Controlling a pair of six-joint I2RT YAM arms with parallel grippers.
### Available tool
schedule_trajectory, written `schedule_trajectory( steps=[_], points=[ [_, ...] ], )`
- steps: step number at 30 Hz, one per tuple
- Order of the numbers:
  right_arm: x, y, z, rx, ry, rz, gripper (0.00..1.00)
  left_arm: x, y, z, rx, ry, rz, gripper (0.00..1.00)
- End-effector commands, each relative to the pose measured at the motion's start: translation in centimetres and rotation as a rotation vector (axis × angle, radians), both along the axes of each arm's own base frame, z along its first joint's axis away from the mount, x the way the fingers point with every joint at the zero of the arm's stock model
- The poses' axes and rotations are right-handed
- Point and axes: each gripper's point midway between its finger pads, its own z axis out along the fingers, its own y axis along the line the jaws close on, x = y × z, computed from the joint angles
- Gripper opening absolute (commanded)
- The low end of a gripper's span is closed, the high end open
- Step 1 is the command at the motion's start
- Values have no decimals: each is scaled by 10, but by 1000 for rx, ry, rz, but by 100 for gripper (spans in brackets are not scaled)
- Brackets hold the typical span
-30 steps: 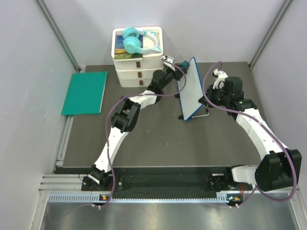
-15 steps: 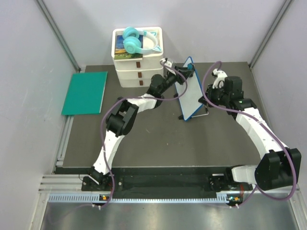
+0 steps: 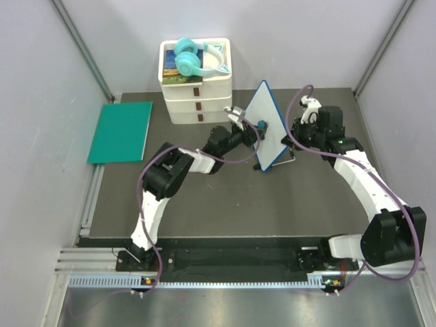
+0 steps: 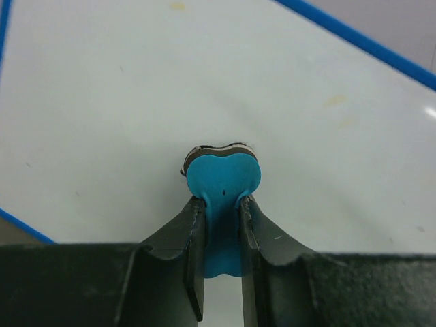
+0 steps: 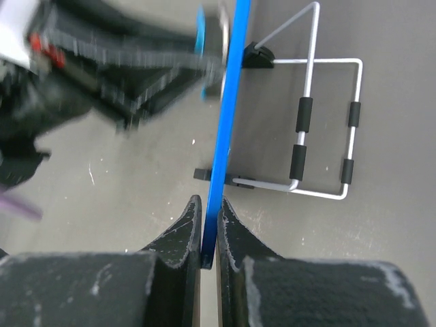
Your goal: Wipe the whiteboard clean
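With the whiteboard propped on its wire stand mid-table, the right gripper pinching its edge and the left gripper clamping an eraser against its face, a hard push may tip the board or slip it free.

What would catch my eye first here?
The blue-framed whiteboard stands mid-table, its edge pinched by the right tool. The left tool holds a blue eraser against its white face. Behind, turquoise headphones lie on stacked white drawers.
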Motion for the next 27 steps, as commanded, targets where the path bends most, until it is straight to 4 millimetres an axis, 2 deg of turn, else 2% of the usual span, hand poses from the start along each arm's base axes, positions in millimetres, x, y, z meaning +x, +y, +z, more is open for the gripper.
schedule_trajectory(
  steps=[1,2,3,7,8,9,10,11,12,13,14,15,16,17,19,22,27],
  points=[
    [-87,30,-82,-48,392,271,0,-57,-6,1,38,51,-56,0],
    [-87,29,-80,-49,392,270,0,-56,1,-2,67,66,-26,0],
    [-88,30,-75,-47,384,276,0,-62,9,7,77,61,-13,0],
    [-92,27,-62,-59,375,280,0,-77,38,10,178,76,50,0],
    [-92,27,-59,-57,366,279,0,-83,47,29,161,46,64,0],
    [-93,27,-57,-53,363,280,0,-90,60,16,186,68,98,0],
    [-93,27,-53,-48,351,277,0,-94,68,17,192,71,118,0],
    [-94,28,-51,-42,350,277,0,-99,76,30,180,55,138,0],
    [-95,27,-49,-43,351,276,0,-102,89,11,231,105,180,0],
    [-96,27,-48,-45,350,271,0,-105,96,8,255,114,195,0],
    [-96,26,-46,-45,348,266,0,-108,102,13,265,114,210,0],
    [-96,25,-46,-48,348,259,0,-112,112,-2,314,150,231,0],
    [-96,23,-46,-56,351,248,0,-115,117,-6,336,157,240,0],
    [-96,23,-44,-52,346,242,0,-118,122,-1,336,151,248,0],
    [-96,21,-42,-49,352,235,0,-124,137,-15,378,177,287,0],
    [-93,22,-38,-22,359,228,0,-134,155,-18,404,196,326,0],
    [-91,20,-47,-13,419,228,0,-141,173,-34,479,252,374,0]
  ],
)
